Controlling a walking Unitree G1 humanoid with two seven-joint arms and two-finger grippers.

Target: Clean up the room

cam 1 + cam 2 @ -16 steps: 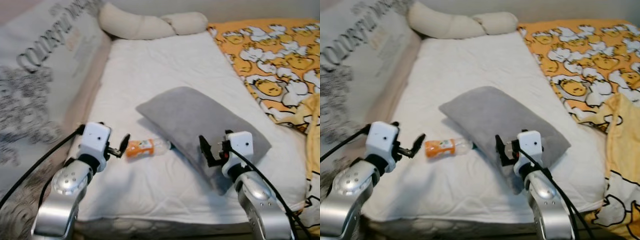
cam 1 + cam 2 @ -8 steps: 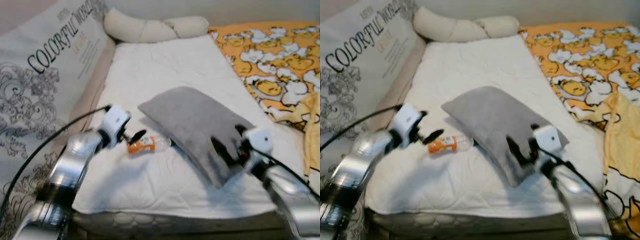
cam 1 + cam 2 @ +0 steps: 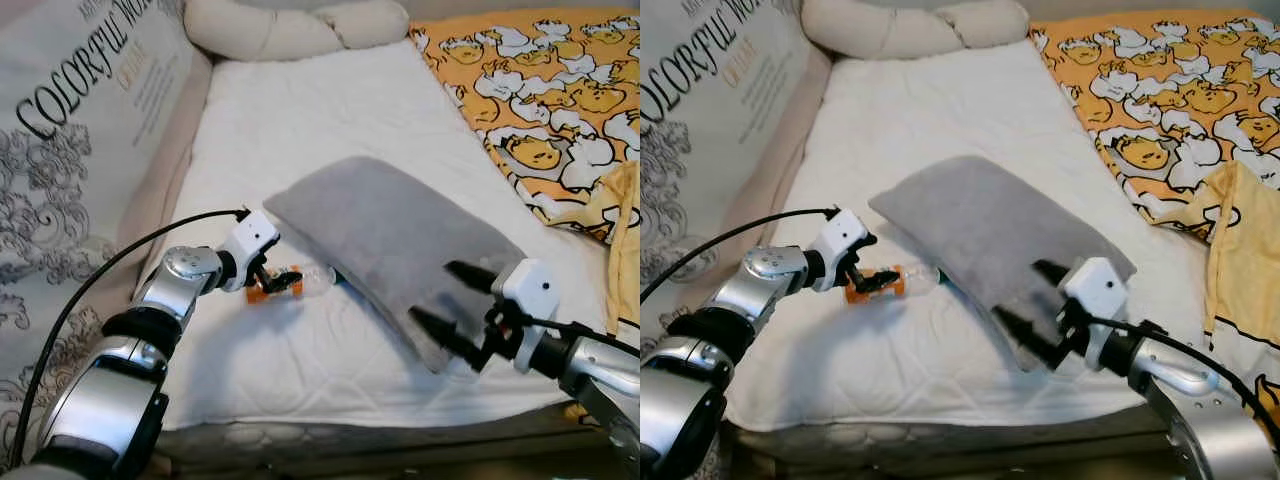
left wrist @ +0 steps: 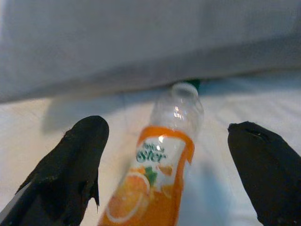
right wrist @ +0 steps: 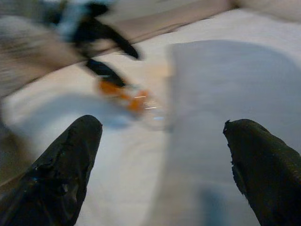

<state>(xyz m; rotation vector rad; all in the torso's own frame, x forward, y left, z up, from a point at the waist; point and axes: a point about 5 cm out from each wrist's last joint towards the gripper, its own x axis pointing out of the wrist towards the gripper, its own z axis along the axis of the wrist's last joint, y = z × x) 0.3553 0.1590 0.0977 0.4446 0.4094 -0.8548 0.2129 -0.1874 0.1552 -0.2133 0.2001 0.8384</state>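
A small plastic bottle (image 3: 300, 281) with an orange label lies on its side on the white mattress (image 3: 330, 130), its green cap tucked against the grey pillow (image 3: 400, 250). My left gripper (image 3: 272, 284) is open and straddles the bottle's orange end; in the left wrist view the bottle (image 4: 157, 181) lies between the two black fingers (image 4: 70, 165) without being squeezed. My right gripper (image 3: 450, 300) stands open at the pillow's near corner, one finger over it and one in front of its edge. The right wrist view is blurred, with the pillow (image 5: 225, 113) ahead.
A cream bolster (image 3: 290, 25) lies at the head of the mattress. An orange and white cartoon-print blanket (image 3: 540, 90) covers the right side, with a yellow cloth (image 3: 615, 210) hanging near the right edge. A printed cushion panel (image 3: 70, 150) lines the left side.
My left gripper has reached forward and now straddles the bottle. My right gripper has opened wider and moved to the pillow's near corner. The camera has tilted down a little.
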